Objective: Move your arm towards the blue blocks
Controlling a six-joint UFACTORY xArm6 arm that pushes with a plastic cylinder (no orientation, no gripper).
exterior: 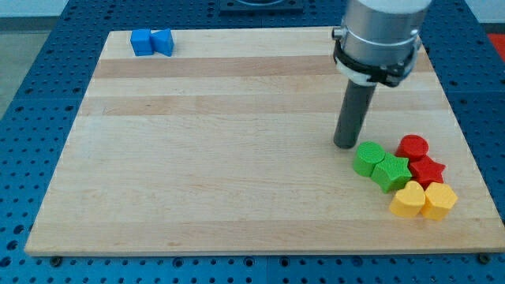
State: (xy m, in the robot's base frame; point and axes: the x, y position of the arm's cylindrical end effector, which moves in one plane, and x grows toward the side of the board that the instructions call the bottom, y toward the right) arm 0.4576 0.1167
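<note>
Blue blocks: two, side by side and touching, at the surface's top-left corner, one a cube [142, 42], the other [162, 42] of unclear shape. Well apart from my tip [345, 145], which stood at the view's right, just left of and above the green cylinder [368, 158], close to it; contact could not be told. No claw on this arm, only the dark rod [353, 113] under a grey housing [379, 35], so nothing wide, narrow or held to report.

No containers in view.

Clustered at the lower right of the surface: green cylinder, touching a green star [390, 172] to its lower right; red cylinder [413, 147] above a red star [428, 170], those two touching; yellow heart [408, 200] and yellow hexagon [439, 200] side by side at the cluster's bottom, touching each other and lying just under the green star and red star.

Surface [221, 158]: pale wooden board of glued strips, rectangular, seen from the near long edge. Lay on a blue perforated bench [31, 95] visible around all sides.
</note>
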